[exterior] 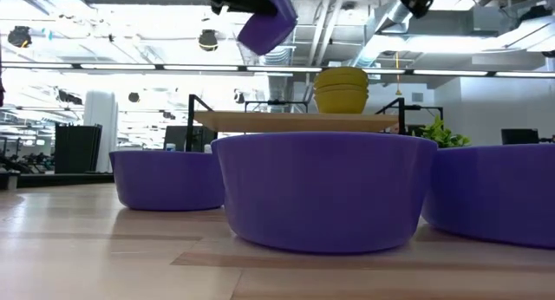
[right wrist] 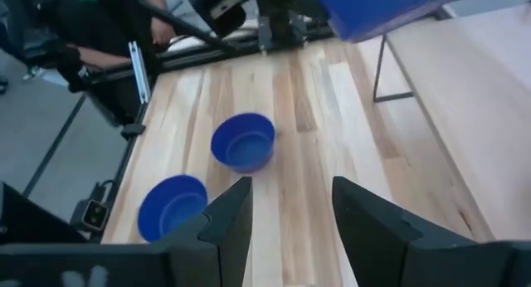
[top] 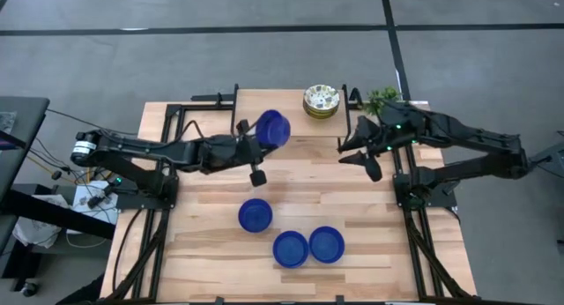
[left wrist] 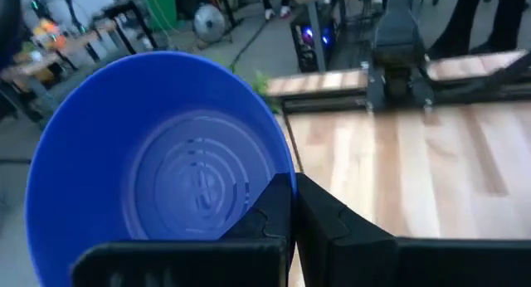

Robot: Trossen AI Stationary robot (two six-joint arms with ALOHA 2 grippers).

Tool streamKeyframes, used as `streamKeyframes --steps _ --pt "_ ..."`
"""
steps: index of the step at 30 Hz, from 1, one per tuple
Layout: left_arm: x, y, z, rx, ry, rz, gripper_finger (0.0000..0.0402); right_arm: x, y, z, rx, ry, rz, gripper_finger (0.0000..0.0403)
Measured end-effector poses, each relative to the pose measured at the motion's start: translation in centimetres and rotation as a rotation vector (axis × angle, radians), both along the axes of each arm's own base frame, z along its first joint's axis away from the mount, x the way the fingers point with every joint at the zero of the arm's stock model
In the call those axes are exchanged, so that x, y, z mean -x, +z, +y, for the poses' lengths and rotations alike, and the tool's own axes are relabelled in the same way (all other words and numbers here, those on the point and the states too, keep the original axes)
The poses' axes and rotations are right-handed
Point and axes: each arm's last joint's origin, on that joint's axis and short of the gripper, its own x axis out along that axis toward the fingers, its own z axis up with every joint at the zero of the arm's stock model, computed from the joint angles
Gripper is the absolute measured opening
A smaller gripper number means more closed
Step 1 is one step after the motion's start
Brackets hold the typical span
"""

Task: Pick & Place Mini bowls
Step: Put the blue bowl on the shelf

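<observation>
The left gripper (top: 249, 139) is clenched on the rim of a blue bowl (top: 271, 128) and holds it tilted in the air above the wooden table (top: 211, 217), near the stack of floral bowls (top: 322, 101). This stack stands on a raised wooden shelf (top: 282, 100) at the far edge of the table, and the lifted bowl is just beside the shelf's front edge. The lifted bowl is empty inside (left wrist: 166, 171).

Three other blue bowls sit upright and empty on the table, well apart from the stack: one (top: 255, 214) closer to it, and two (top: 290, 249) (top: 326, 244) touching or almost touching in front of that one.

The right gripper (top: 366, 155) has its fingers spread and holds nothing; it hovers over the table beside the stack. A small green plant (top: 381, 99) is next to the stack. Around the table is grey floor (top: 264, 40).
</observation>
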Motion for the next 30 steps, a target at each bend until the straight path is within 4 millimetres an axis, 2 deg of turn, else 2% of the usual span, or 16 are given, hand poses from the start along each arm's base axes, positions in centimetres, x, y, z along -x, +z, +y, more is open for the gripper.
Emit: streamKeyframes --steps 8,16,25,30 --pt "-3.0 2.2 1.0 -0.12 0.026 0.027 0.0003 1.9 -1.3 0.1 -0.015 -0.026 -0.048 0.0154" --pt "-6.0 2.4 3.8 -0.196 0.094 0.188 0.0003 3.6 -2.8 0.3 -0.006 -0.042 -0.05 0.0157" --pt "-5.5 3.1 7.1 -0.181 0.184 0.306 0.0003 7.0 -3.9 0.2 0.021 -0.116 -0.147 0.0153" --pt "-5.1 3.0 8.6 -0.154 0.168 0.327 0.0003 8.6 -4.1 -0.1 0.041 -0.191 -0.241 0.0157"
